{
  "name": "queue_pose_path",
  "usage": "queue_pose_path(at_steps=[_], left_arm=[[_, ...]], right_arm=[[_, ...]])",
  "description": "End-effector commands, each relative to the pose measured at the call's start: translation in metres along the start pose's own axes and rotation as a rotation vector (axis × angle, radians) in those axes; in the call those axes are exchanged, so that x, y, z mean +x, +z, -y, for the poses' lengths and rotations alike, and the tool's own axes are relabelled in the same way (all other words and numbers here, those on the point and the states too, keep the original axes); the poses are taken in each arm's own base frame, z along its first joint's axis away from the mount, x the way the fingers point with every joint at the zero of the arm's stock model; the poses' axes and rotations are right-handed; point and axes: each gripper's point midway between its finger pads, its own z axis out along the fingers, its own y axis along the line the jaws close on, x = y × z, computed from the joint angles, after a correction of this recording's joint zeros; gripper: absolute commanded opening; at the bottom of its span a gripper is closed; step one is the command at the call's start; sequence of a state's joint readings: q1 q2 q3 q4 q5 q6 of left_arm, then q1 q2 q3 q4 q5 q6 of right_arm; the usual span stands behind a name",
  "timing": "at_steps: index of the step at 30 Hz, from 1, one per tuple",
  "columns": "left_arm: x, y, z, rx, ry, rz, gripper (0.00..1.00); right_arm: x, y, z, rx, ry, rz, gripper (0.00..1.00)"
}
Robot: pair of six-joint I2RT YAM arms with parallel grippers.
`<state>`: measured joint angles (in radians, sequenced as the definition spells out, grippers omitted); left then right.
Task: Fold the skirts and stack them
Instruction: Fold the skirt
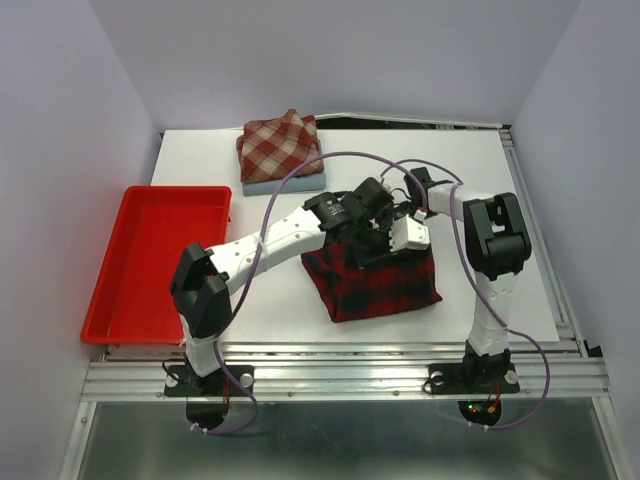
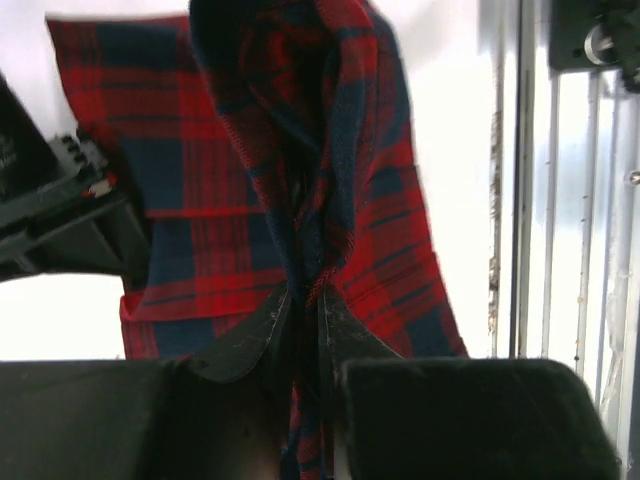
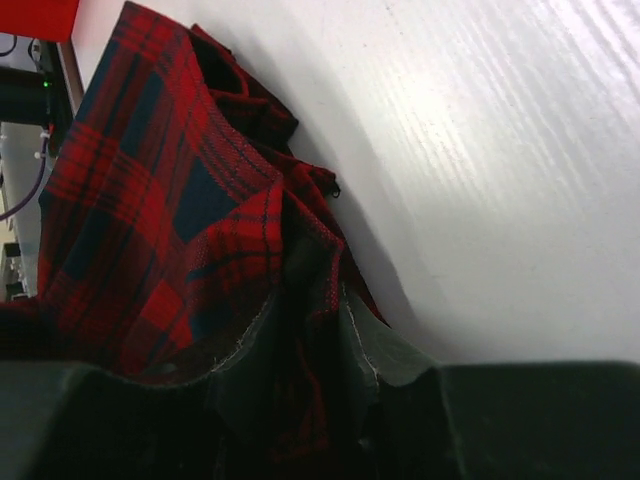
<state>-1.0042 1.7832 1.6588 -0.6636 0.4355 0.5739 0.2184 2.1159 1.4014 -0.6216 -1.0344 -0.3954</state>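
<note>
At the far left of the white table [image 1: 480, 170] a red tray [image 1: 125, 300] is seen, lying lengthwise from near to far. Toward the far edge, left of centre, 2 skirts are stacked: the brick-red and cream check skirt [image 1: 279, 144] is laid folded on top, and the light blue skirt [image 1: 285, 186] is shown only as a thin strip along the stack's near edge. In the middle of the table, nearer the arms, the red and navy plaid skirt [image 1: 380, 290] is spread on the surface, with its far edge gathered up where the 2 arms meet above it. The left gripper [image 2: 305, 300] is closed to a narrow gap on this cloth – in the left wrist view a bunched fold of plaid is pinched between its fingers [image 2: 255, 335] and is drawn up from the flat part of the skirt below. Just to its right, the right gripper [image 3: 305, 325] is still closing on the plaid skirt – a thick fold of the cloth is between its fingers [image 3: 375, 350], and the rest is seen draped down onto the table. The 2 grippers are held close together, well apart from the stack and the tray.
</note>
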Motion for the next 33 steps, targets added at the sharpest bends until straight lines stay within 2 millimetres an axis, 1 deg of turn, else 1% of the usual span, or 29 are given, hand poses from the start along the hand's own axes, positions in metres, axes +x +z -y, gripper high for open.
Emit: queue_pose_path(at_steps=[1,3,4,7,8,11,12,15,16,19,22,24,25,26,28,31,33], left_arm=[[0.001,-0.009,-0.022,0.013,-0.038,0.026,0.0],[0.003,-0.009,-0.029,0.016,-0.062,0.036,0.0],[0.008,-0.007,-0.036,0.012,-0.08,0.032,0.0],[0.011,-0.006,-0.047,-0.012,-0.079,0.033,0.0],[0.015,-0.006,-0.053,-0.033,-0.075,0.024,0.0],[0.019,-0.004,-0.067,-0.069,-0.078,0.034,0.0],[0.02,-0.004,-0.076,-0.092,-0.078,0.038,0.0],[0.019,-0.006,-0.086,-0.13,-0.067,0.049,0.0],[0.015,-0.008,-0.089,-0.146,-0.042,0.062,0.0],[0.013,-0.009,-0.095,-0.181,-0.013,0.072,0.0],[0.023,-0.005,-0.101,-0.207,0.011,0.044,0.0],[0.034,-0.001,-0.107,-0.241,0.037,0.023,0.0],[0.029,-0.003,-0.112,-0.271,0.055,0.044,0.0],[0.038,0.001,-0.112,-0.279,0.055,0.029,0.0],[0.042,0.004,-0.116,-0.301,0.075,0.021,0.0],[0.054,0.015,-0.119,-0.31,0.084,0.009,0.0],[0.068,0.024,-0.117,-0.309,0.076,-0.016,0.0]], right_arm=[[0.004,0.002,-0.034,-0.076,-0.03,-0.013,0.34],[0.008,0.002,-0.034,-0.076,-0.027,-0.019,0.33],[0.012,0.005,-0.037,-0.084,-0.023,-0.029,0.33],[0.017,0.006,-0.036,-0.086,-0.017,-0.041,0.33],[0.02,0.009,-0.038,-0.093,-0.018,-0.051,0.33],[0.021,0.01,-0.039,-0.097,-0.014,-0.053,0.33],[0.023,0.012,-0.041,-0.103,-0.016,-0.061,0.32],[0.024,0.013,-0.04,-0.105,-0.011,-0.063,0.32],[0.024,0.014,-0.039,-0.105,-0.009,-0.064,0.31],[0.026,0.017,-0.04,-0.109,-0.008,-0.073,0.3],[0.026,0.018,-0.04,-0.111,-0.006,-0.074,0.28],[0.027,0.018,-0.04,-0.114,-0.004,-0.074,0.28],[0.027,0.018,-0.04,-0.114,-0.004,-0.074,0.28],[0.027,0.018,-0.04,-0.116,-0.004,-0.074,0.28],[0.027,0.018,-0.039,-0.113,0.0,-0.076,0.28],[0.025,0.018,-0.036,-0.092,0.005,-0.081,0.28],[0.019,0.017,-0.033,-0.074,0.003,-0.079,0.29]])
